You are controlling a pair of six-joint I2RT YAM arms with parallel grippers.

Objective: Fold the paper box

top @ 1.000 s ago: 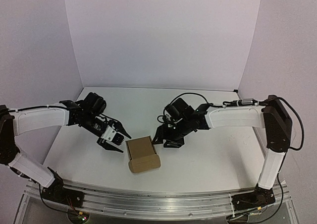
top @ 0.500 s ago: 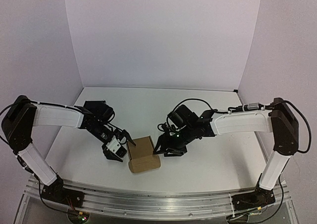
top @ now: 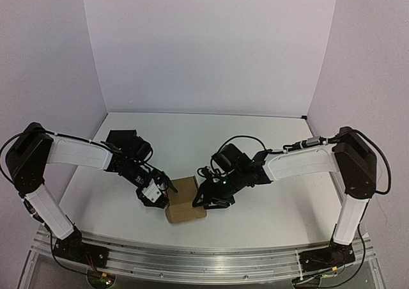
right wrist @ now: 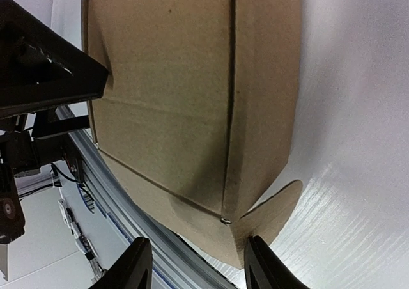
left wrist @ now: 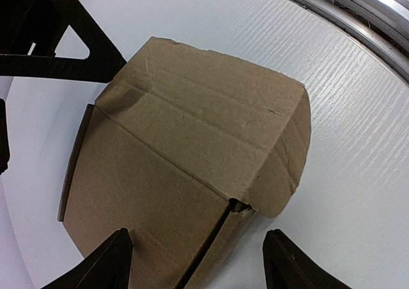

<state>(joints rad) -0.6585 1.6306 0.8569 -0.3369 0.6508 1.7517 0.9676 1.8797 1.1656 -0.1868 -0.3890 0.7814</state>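
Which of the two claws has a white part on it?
The left claw, left of the paper box; the right claw looks all black.

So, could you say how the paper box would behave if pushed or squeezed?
The paper box looks thin-walled, so probably light; it would likely slide on the smooth table rather than tip. Squeezing may buckle its walls, and the untucked flap could spring open.

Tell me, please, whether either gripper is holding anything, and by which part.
Nothing is held: the left gripper and right gripper are open, flanking the paper box.
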